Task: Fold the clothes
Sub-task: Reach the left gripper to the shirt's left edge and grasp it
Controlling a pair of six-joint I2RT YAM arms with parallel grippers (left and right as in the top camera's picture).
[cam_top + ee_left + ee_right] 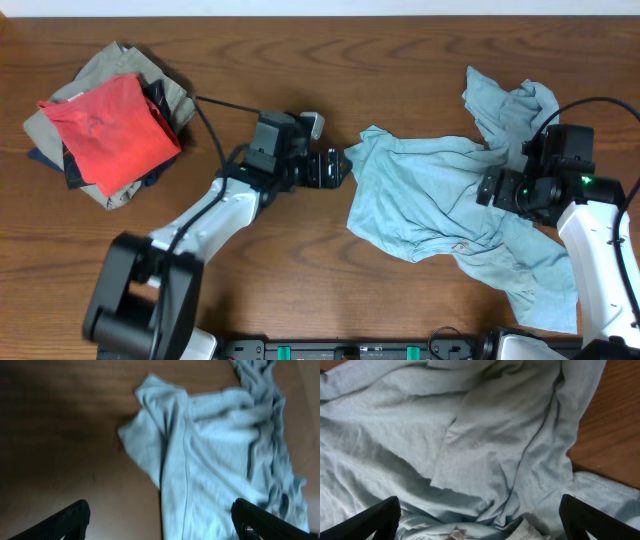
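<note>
- Overhead: left gripper [338, 167], spread, at the crumpled light-blue T-shirt's [430, 190] left edge; right gripper [492, 190], spread, above its right half.
- Risk: pinching bunched layers would likely fold wrinkles in.

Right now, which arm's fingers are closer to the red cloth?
Left. The left fingers are between the red cloth and the blue T-shirt, at its edge; the right fingers are farther away, over that T-shirt.

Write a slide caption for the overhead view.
Crumpled light-blue T-shirt on the wooden table; open left gripper near its edge, open right gripper over it.
</note>
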